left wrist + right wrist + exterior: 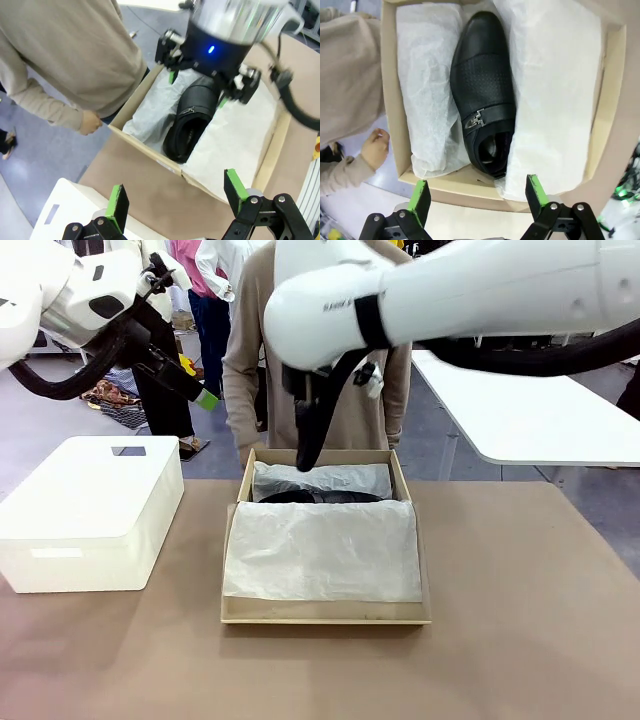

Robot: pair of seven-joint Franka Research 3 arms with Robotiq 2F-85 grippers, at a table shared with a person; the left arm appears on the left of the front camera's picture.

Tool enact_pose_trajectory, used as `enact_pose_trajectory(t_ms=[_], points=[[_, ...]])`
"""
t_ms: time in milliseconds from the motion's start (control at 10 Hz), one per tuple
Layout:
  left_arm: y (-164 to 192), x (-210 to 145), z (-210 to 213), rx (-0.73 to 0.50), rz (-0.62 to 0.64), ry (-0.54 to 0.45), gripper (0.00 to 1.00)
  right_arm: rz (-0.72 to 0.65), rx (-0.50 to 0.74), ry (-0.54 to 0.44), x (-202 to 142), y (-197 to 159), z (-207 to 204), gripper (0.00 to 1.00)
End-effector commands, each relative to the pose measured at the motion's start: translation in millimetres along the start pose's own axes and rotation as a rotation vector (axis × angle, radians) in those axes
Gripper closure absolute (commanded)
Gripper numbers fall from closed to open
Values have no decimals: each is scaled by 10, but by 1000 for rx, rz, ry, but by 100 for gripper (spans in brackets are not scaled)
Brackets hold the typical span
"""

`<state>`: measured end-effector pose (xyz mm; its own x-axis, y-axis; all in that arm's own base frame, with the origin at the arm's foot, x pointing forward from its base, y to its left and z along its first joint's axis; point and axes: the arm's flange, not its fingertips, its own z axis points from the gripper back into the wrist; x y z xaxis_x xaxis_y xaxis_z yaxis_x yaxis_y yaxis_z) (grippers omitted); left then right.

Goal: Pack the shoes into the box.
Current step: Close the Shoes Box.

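Lying upright in the far part of the tan box [325, 618], one black shoe [482, 95] is showing a pointed toe, a perforated band across the middle and a small silver buckle on its strap. White tissue paper [320, 550] is flanking it on both sides and covering the near part of the box. In the front view the paper is hiding most of the shoe, and I cannot tell whether a second shoe is lying beneath it.

At the left a white bin [90, 510] is standing on the brown table [520, 620]. The left gripper [176, 195] is hovering high near the bin, fingers spread wide and holding nothing. The person's hand [374, 149] is hanging just beyond the box's far wall. The right gripper [477, 192] is hovering over the shoe, jaws apart and empty.
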<state>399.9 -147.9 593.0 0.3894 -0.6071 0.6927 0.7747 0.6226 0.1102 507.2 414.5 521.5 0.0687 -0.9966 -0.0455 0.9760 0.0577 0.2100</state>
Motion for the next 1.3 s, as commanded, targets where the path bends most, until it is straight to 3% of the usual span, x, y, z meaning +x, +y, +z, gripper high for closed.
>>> enact_pose_trajectory(t_ms=[0,300,800,1000,1200], points=[[18,-19,-3,-17,-8,-15,0,166,-62,5,386,-146,176,0],[18,-19,-3,-17,-8,-15,0,470,-122,-32,868,-137,370,0],[18,-19,-3,-17,-8,-15,0,943,-179,36,1700,-37,458,0],[18,-19,-3,-17,-8,-15,0,1020,-181,59,1851,-19,422,0],[18,-19,-3,-17,-8,-15,0,983,-176,26,1767,68,421,0]])
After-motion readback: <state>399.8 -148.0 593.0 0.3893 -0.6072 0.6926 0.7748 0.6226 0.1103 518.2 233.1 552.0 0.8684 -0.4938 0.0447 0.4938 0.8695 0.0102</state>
